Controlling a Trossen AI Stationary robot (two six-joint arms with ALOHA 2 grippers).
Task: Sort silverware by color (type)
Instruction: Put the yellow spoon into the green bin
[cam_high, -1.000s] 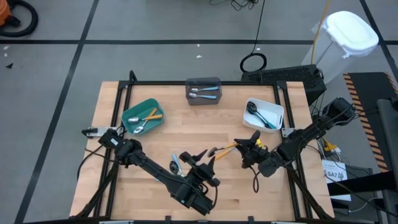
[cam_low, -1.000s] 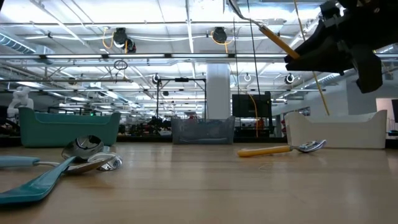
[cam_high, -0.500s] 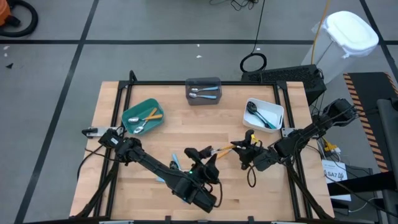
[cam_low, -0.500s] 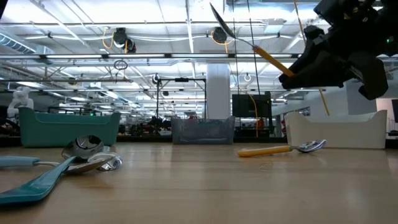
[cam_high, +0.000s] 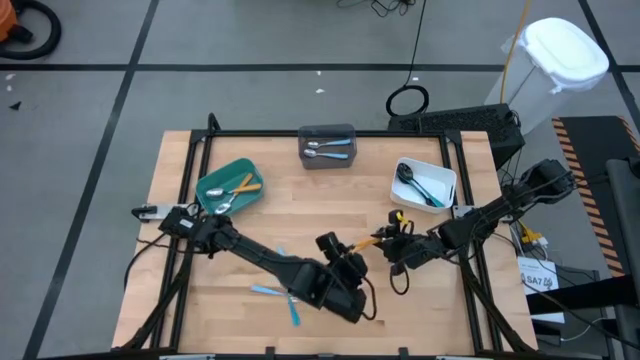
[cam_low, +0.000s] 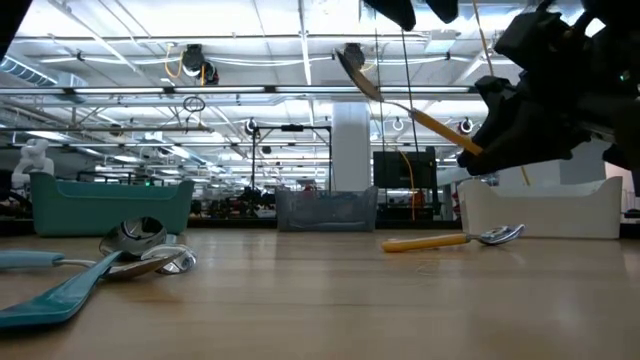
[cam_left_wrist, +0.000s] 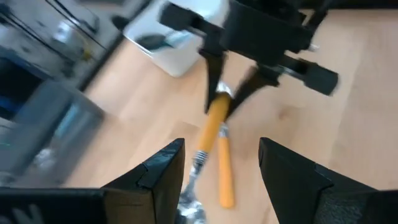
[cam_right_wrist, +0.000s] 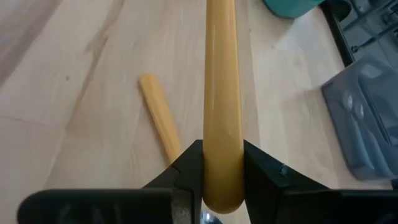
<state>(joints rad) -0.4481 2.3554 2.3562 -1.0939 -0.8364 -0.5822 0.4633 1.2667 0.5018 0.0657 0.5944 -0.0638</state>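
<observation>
An orange-handled spoon (cam_low: 415, 112) hangs in the air over the table's middle right, with my right gripper (cam_high: 388, 241) shut on it. My left gripper (cam_left_wrist: 221, 146) faces it from the left, open, and the spoon's bowl end (cam_left_wrist: 191, 200) reaches in between its fingers. No touch shows there. A second orange-handled piece (cam_low: 440, 241) lies flat on the table below. Two blue-handled pieces (cam_high: 282, 298) lie near the front edge. My right gripper pinches the orange handle near its free end (cam_right_wrist: 222, 134) between its two fingers. The fingers come from the table's right side, slanting down, and the handle runs on ahead of them. The spoon is lifted clear, and its bowl (cam_low: 352, 65) is higher than the grip.
The teal bin (cam_high: 214, 181) stands at the far left, the grey bin (cam_high: 327, 132) at the far middle and the white bin (cam_high: 445, 178) at the far right, each with silverware in it. A silver spoon (cam_low: 140, 245) and a teal one (cam_low: 70, 290) lie near the low camera.
My left gripper has gone toward the table's right edge, up to the held spoon, rolling its wrist, and has uncovered the blue pieces. My right gripper has turned. The spoon has tipped from steeply raised to nearer level, and its bowl has sunk toward my left gripper.
</observation>
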